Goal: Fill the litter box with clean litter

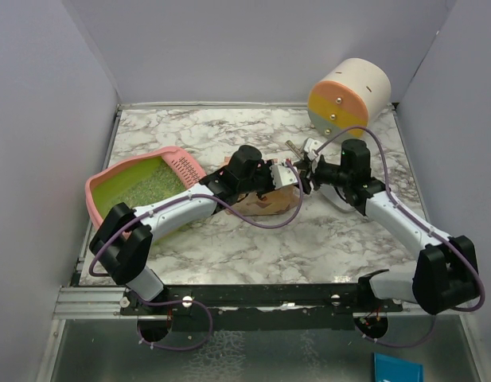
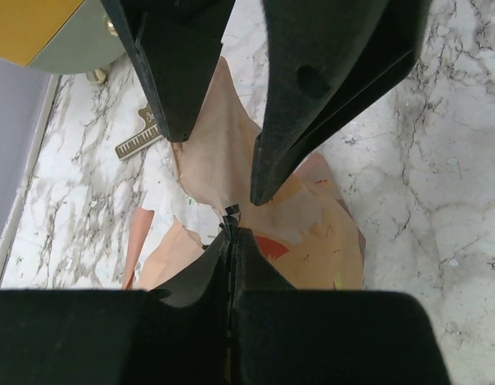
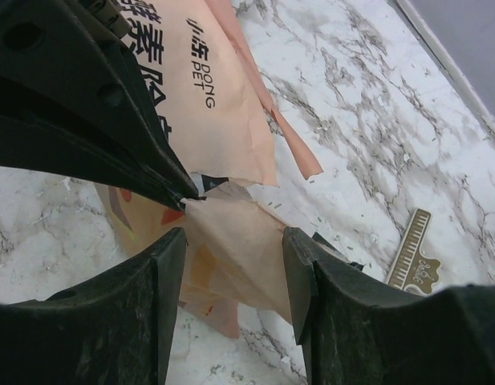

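Litter box (image 1: 127,165): pink rim, yellow-green inside, clean litter (image 1: 150,189) scattered.

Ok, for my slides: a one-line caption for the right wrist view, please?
Right gripper open around a flap of the tan pouch, left gripper pinching it.

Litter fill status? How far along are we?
Done: the litter box already holds a speckled layer of clean litter. In hand: the left hand is shut on the torn pouch; the right hand is open around a flap beside it. Left: probably more pouring, though what remains in the pouch can't be seen.
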